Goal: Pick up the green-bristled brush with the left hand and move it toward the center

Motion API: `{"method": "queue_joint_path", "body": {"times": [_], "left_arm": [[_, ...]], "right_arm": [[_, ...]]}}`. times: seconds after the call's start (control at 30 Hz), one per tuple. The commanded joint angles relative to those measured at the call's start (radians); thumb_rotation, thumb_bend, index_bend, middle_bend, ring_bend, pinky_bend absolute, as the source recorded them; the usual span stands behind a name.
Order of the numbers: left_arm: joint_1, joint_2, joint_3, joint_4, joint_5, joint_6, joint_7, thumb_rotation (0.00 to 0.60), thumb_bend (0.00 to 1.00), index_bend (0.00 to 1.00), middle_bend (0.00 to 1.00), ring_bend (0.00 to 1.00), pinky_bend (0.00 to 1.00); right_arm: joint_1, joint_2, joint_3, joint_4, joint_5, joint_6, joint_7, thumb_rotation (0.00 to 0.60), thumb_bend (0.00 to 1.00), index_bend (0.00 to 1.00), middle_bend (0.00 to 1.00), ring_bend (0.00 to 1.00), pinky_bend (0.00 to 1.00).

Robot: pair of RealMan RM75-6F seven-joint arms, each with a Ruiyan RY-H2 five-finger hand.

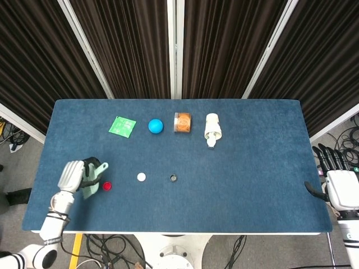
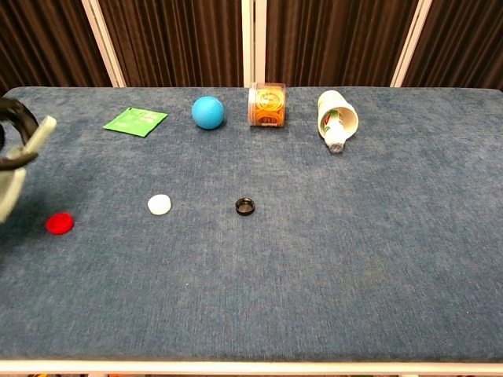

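My left hand (image 1: 73, 176) grips the green-bristled brush (image 1: 93, 180) and holds it up off the blue table (image 1: 252, 168) near the front left. The pale handle (image 1: 101, 167) pokes out to the right of the fingers, and the bristle end hangs below them. In the chest view only the fingers (image 2: 17, 126) and part of the brush (image 2: 38, 133) show at the far left edge. My right hand (image 1: 338, 184) hangs beyond the table's right edge, fingers apart and holding nothing.
A red cap (image 1: 106, 185), a white cap (image 1: 141, 177) and a black ring (image 1: 173, 178) lie in a row just right of the brush. Along the back lie a green packet (image 1: 122, 125), a blue ball (image 1: 155, 125), an orange jar (image 1: 183, 122) and a tipped white cup (image 1: 212, 129).
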Motion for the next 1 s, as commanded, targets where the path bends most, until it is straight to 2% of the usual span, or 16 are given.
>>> {"method": "queue_joint_path", "body": {"times": [0.03,0.13,0.4,0.7,1.0], "left_arm": [[0.019,-0.042,0.015,0.004,0.013,0.015,0.007,0.600,0.45,0.55,0.58,0.71,0.87],[0.021,-0.075,0.010,0.013,0.013,0.018,0.020,0.600,0.45,0.55,0.58,0.71,0.87],[-0.014,-0.156,-0.046,0.026,-0.004,-0.013,0.007,0.600,0.45,0.55,0.58,0.71,0.87],[-0.096,-0.245,-0.115,0.060,-0.024,-0.088,-0.001,0.600,0.45,0.55,0.58,0.71,0.87],[-0.197,-0.310,-0.158,0.080,-0.015,-0.163,0.025,0.600,0.45,0.55,0.58,0.71,0.86]], "right_arm": [[-0.001,0.000,-0.001,-0.001,0.001,0.001,-0.001,0.600,0.15,0.00,0.03,0.00,0.00],[-0.005,0.002,-0.002,-0.003,0.002,0.004,-0.002,0.600,0.15,0.00,0.03,0.00,0.00],[-0.010,0.000,-0.005,0.001,0.003,0.007,0.005,0.600,0.15,0.00,0.03,0.00,0.00],[-0.015,-0.003,-0.008,0.007,0.004,0.011,0.013,0.600,0.15,0.00,0.03,0.00,0.00],[-0.023,-0.003,-0.010,0.015,0.006,0.018,0.022,0.600,0.15,0.00,0.03,0.00,0.00]]}}
